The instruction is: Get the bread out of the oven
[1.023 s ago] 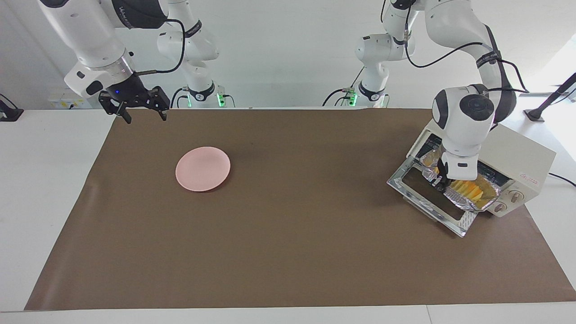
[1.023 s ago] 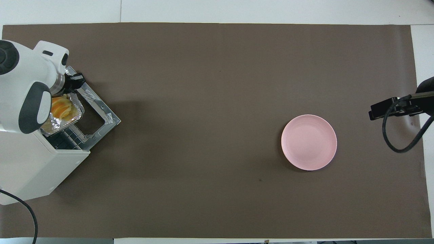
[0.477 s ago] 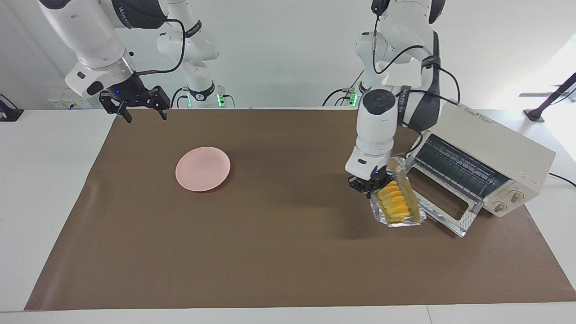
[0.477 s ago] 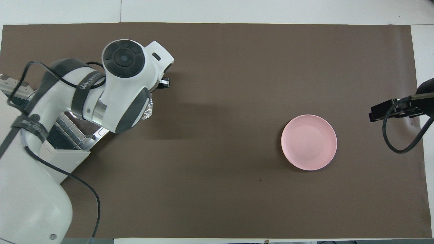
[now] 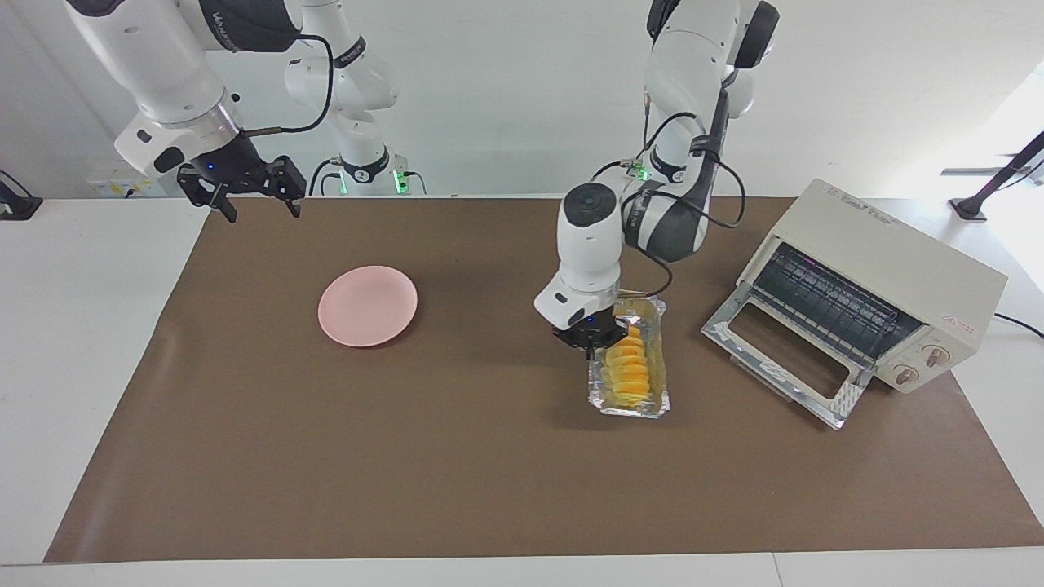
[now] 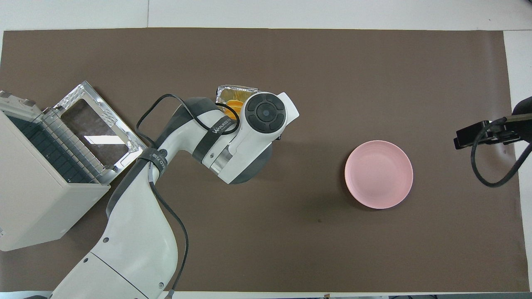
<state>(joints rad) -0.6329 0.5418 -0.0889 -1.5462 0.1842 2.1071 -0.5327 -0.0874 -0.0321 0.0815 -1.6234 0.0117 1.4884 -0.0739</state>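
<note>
the left gripper [image 5: 593, 345] is out over the middle of the brown mat [image 5: 489, 473], clenched on the edge of the foil tray [image 5: 652, 399], on the rim that faces the right arm's end of the table. inside that tray sits the bread [image 5: 630, 368], its golden ridged slices lined up along the tray's length. tray and bread are clear of the oven [image 5: 897, 269] and hang over the mat between the oven and the pink plate [image 5: 368, 305], closer to the oven; whether the tray's base is touching the mat or just above it, i can't quite tell from here. from overhead the left arm's wrist covers most of the load, with only one end of the foil tray [image 6: 237, 89] and a sliver of bread [image 6: 232, 109] peeking out. the oven [image 6: 37, 207] stands at the left arm's end of the table with its glass door [image 5: 783, 367] dropped open and the wire rack [image 5: 824, 297] bare. the right gripper [image 5: 256, 204] waits over the mat's corner near its own base, fingers spread wide, holding nothing.
</note>
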